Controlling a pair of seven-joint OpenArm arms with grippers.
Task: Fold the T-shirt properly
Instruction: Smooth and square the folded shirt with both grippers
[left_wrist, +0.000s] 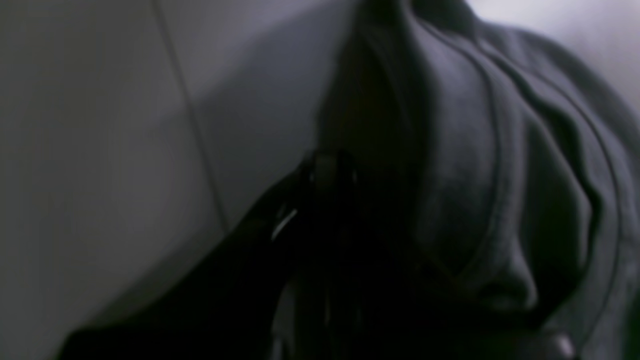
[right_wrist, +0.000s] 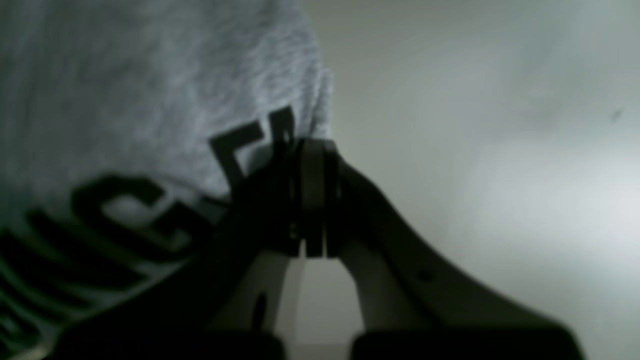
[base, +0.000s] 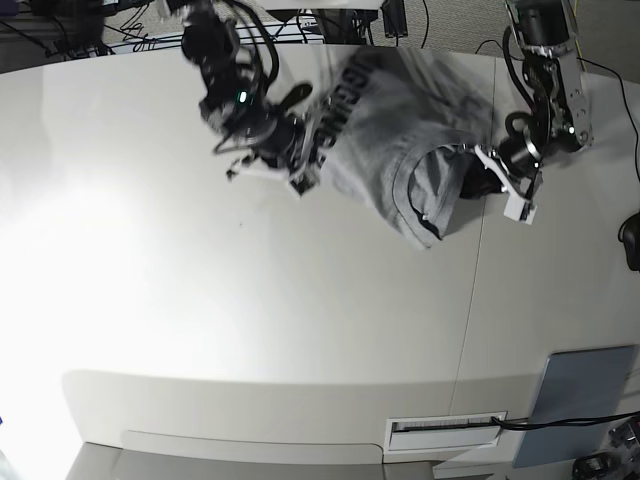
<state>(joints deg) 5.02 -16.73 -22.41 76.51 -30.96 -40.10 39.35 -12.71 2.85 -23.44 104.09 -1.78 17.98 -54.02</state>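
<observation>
Fabric fills the right half of my left wrist view: the T-shirt hangs in dark, rippled folds with a seam running down them, and the left gripper sits at centre frame against the cloth's left edge. It is too dark and blurred there for me to tell whether the jaws are together or apart. Pale table lies behind, upper left.

In the right wrist view, the right gripper has its jaws pressed together on the shirt's edge at centre frame, grey cloth with black block letters spreading to the left (the print faces this camera).

From the base view, I see the shirt lifted in the upper middle of the frame, stretched between the right gripper at its left edge and the left gripper at its right, collar drooping toward lower centre.
</observation>
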